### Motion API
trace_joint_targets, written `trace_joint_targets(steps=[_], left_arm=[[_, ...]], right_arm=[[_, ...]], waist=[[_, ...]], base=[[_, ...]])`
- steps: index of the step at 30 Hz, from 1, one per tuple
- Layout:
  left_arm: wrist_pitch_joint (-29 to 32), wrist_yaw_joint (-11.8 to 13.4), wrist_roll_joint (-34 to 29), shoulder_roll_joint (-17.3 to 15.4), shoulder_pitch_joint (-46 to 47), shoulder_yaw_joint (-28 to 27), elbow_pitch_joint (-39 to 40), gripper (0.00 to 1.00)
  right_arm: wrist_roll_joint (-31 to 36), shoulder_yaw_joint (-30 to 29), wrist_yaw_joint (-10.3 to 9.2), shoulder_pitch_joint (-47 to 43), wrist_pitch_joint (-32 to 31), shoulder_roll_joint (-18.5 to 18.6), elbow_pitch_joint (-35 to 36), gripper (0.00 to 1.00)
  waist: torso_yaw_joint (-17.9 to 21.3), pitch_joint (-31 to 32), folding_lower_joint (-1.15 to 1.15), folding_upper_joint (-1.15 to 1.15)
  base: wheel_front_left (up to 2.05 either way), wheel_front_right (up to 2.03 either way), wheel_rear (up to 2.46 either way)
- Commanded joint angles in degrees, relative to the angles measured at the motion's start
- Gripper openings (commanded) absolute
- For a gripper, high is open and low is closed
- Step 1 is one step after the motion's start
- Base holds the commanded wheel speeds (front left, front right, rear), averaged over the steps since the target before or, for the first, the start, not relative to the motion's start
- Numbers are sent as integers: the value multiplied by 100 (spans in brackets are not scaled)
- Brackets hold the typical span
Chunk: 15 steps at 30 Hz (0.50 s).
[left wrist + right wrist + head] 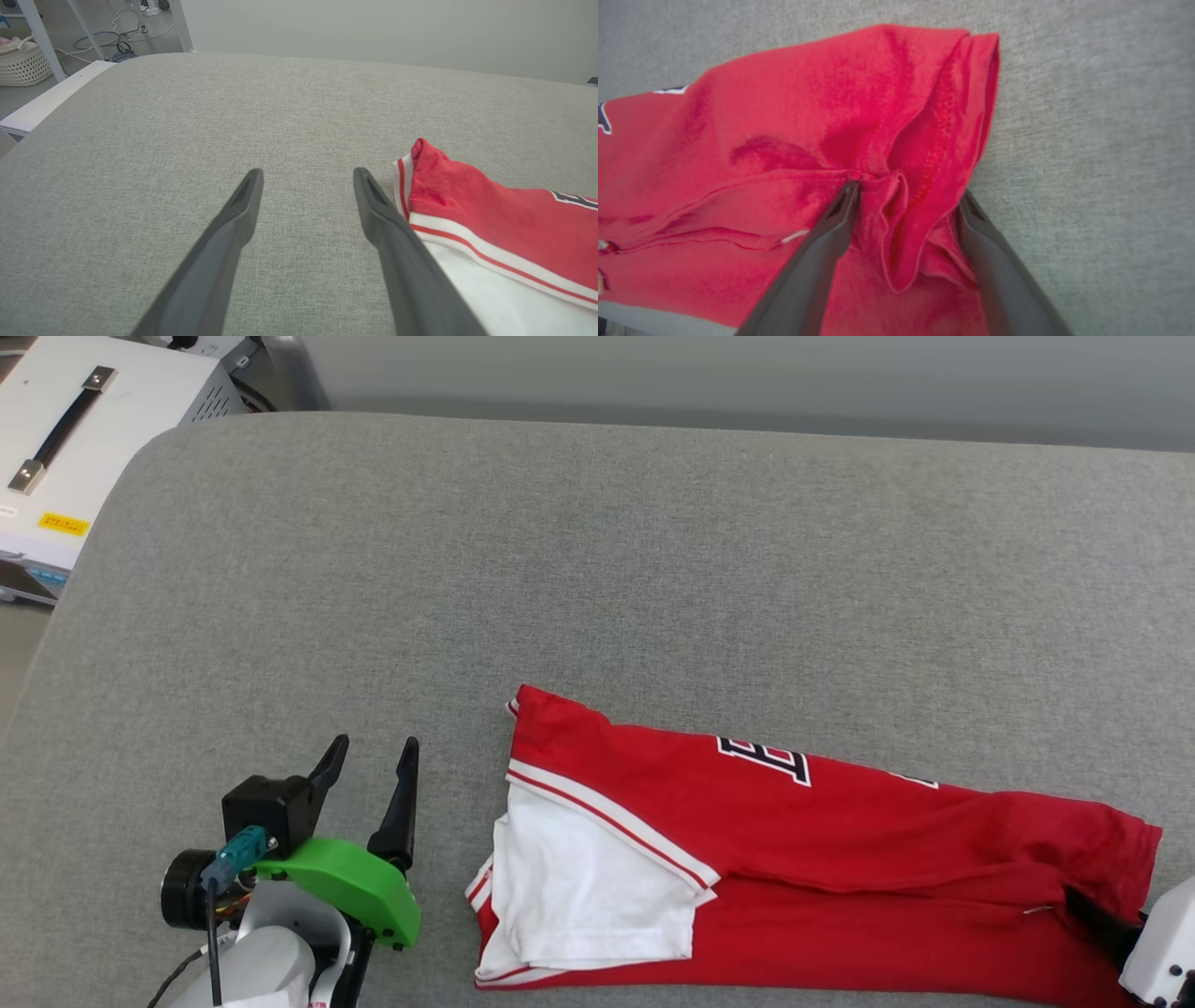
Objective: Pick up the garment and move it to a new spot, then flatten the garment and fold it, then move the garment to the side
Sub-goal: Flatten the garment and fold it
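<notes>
Fingers of the left gripper stand wide apart and empty over the grey cushion, just beside the white sleeve of the garment. The right gripper, also spread wide, straddles a bunched red fold at the hem without pinching it. The black chest lettering is partly folded under and unreadable, and the yellow label is too small to read.

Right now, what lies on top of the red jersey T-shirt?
A white sleeve with striped trim lies folded over the red jersey T-shirt at one end. At the other, the open right gripper straddles a raised fold. What lies beneath it is covered.
</notes>
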<state>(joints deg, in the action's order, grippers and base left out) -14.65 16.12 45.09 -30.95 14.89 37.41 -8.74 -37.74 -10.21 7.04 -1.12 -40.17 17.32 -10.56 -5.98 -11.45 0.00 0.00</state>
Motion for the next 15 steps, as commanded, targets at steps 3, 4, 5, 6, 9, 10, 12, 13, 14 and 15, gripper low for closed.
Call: trace_joint_targets(steps=[3, 4, 5, 6, 9, 10, 12, 13, 14, 15], left_arm=[[-34, -52, -54, 35, -106, -12, -56, 100], [-34, -58, -57, 38, -107, -9, -68, 100], [-34, -64, -58, 44, -107, -7, -80, 100], [-34, -70, -59, 48, -108, -6, -89, 100], [-34, -89, -61, 65, -110, 0, -119, 100], [-34, -93, -63, 72, -111, 4, -124, 100], [-34, -99, -63, 84, -117, 10, -135, 100], [-34, -103, -64, 89, -120, 13, -142, 100], [-34, -106, -65, 94, -121, 16, -147, 100], [-34, -110, -68, 101, -121, 20, -152, 100]], right_arm=[[-70, 300, 45, -31, 96, -134, -252, 0], [-61, 299, 45, -25, 152, -104, -276, 0], [-46, 295, 45, -14, 224, -62, -301, 0], [-27, 292, 45, -6, 282, -23, -320, 0], [44, 265, 45, 33, 473, 141, -362, 0], [54, 246, 45, 51, 520, 185, -374, 0], [91, 185, 45, 99, 628, 291, -402, 0], [140, 144, 45, 129, 693, 356, -425, 0], [192, 114, 45, 156, 749, 412, -441, 0], [254, 70, 45, 194, 822, 474, -466, 0]], waist=[[36, 53, 0, 0], [42, 65, 0, 0], [50, 76, 0, 0], [57, 88, 0, 0], [80, 125, 0, 0], [88, 135, 0, 0], [102, 155, 0, 0], [109, 163, 0, 0], [113, 168, 0, 0], [118, 170, 0, 0]], base=[[0, 0, 0], [0, 0, 0], [0, 0, 0], [0, 0, 0], [0, 0, 0], [0, 0, 0], [0, 0, 0], [0, 0, 0], [0, 0, 0], [0, 0, 0]])
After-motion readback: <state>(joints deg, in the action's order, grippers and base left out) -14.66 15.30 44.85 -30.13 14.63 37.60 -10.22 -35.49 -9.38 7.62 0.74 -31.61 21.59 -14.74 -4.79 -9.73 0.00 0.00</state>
